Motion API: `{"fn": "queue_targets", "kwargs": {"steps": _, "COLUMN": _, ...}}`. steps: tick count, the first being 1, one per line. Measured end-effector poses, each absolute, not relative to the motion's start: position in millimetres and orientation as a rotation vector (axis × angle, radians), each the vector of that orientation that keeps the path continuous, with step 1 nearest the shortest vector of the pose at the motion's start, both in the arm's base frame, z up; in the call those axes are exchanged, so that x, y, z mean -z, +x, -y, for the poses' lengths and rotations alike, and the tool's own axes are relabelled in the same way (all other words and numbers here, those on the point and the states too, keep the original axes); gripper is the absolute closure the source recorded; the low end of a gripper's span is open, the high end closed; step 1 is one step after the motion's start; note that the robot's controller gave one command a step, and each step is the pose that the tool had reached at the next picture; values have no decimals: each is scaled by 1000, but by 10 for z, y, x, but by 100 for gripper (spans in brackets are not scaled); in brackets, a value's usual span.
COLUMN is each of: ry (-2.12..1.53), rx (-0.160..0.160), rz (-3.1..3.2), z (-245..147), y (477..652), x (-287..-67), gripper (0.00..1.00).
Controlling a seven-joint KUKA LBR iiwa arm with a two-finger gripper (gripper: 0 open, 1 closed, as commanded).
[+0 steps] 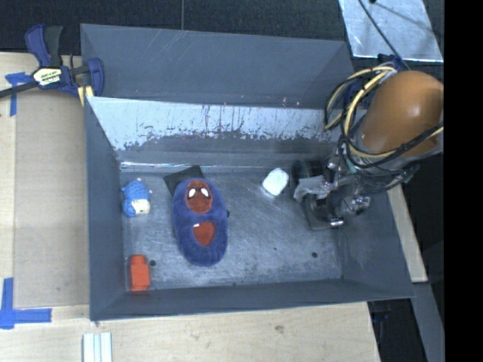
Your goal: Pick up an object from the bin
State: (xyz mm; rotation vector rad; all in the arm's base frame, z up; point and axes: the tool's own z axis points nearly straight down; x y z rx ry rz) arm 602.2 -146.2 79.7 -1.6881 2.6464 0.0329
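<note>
Picking looks not yet done: the gripper (323,204) sits by the bin's (226,74) right wall beside a white lump (275,181), nothing visibly held; whether it is open or closed cannot be told.

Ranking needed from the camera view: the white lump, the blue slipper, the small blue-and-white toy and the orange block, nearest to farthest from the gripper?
1. white lump, just left of the gripper.
2. blue slipper, centre-left.
3. blue-and-white toy, far left, and orange block, front-left corner: too close to call between them.
</note>
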Motion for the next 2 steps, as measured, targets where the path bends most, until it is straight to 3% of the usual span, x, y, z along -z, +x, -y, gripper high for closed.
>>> {"fn": "queue_targets", "kwargs": {"steps": 1, "ry": -1689, "rx": -34, "rz": -2644, "z": 1448, "y": 6023, "x": -809, "gripper": 100}}
{"fn": "queue_targets", "kwargs": {"steps": 2, "ry": -1718, "rx": 1, "rz": -2627, "z": 1371, "y": 6007, "x": -2348, "gripper": 100}}
